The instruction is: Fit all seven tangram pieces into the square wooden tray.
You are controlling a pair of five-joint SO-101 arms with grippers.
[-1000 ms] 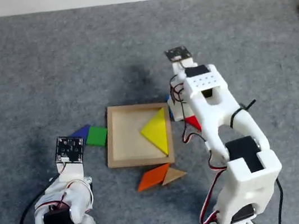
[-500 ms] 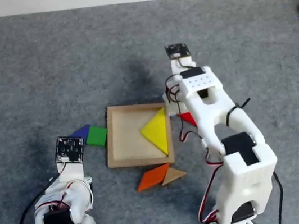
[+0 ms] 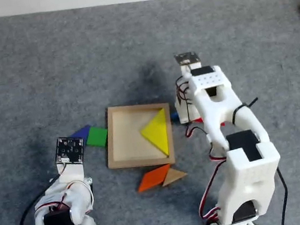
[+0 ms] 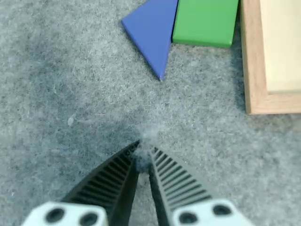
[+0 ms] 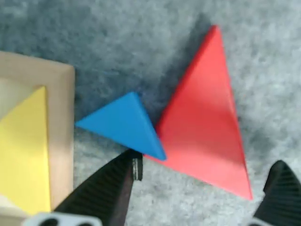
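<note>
The square wooden tray (image 3: 123,151) holds a yellow triangle (image 3: 157,131) against its right side. A green square (image 3: 97,136) and a dark blue triangle (image 3: 82,133) lie just left of the tray. An orange parallelogram (image 3: 153,177) and a tan triangle (image 3: 174,175) lie in front of it. My right gripper (image 5: 202,183) is open and hangs over a red triangle (image 5: 204,122), which touches a light blue triangle (image 5: 122,125) beside the tray rim (image 5: 61,117). My left gripper (image 4: 143,153) is shut and empty on the carpet, short of the dark blue triangle (image 4: 153,33) and green square (image 4: 205,21).
Everything lies on grey carpet (image 3: 45,66), with open floor behind and to the left of the tray. The right arm (image 3: 225,117) covers most of the red triangle in the high view. A pale wall edge runs along the far side.
The right arm swung a little toward the far left, then back to the right beside the tray. The left arm and all the pieces stayed put, except the red and light blue triangles, which shifted.
</note>
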